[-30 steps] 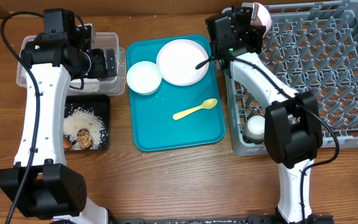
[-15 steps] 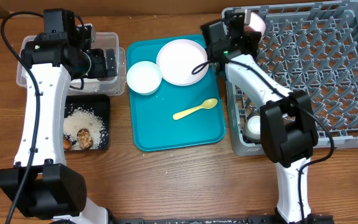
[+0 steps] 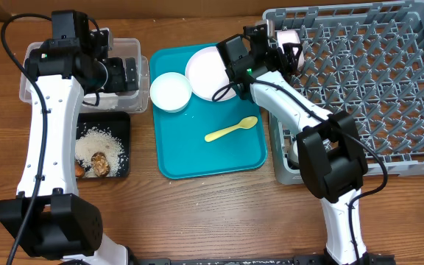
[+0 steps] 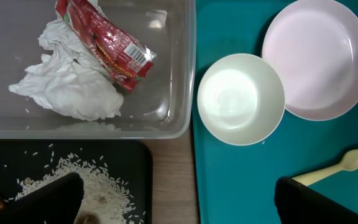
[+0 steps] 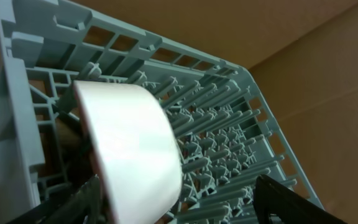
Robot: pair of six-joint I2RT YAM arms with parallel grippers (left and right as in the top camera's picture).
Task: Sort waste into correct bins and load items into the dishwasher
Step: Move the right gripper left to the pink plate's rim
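Your right gripper (image 5: 176, 196) was spread wide and held nothing, and the pale pink bowl (image 5: 129, 143) stood on edge among pegs at the dish rack's (image 3: 389, 73) 10 o'clock corner, so you needed to back straight off without nudging it.

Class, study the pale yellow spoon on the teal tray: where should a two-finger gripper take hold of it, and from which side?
Probably best: take the spoon mid-handle, from straight above, jaws closing across its narrow width. It lies flat and diagonal on the teal tray, with nothing touching it.
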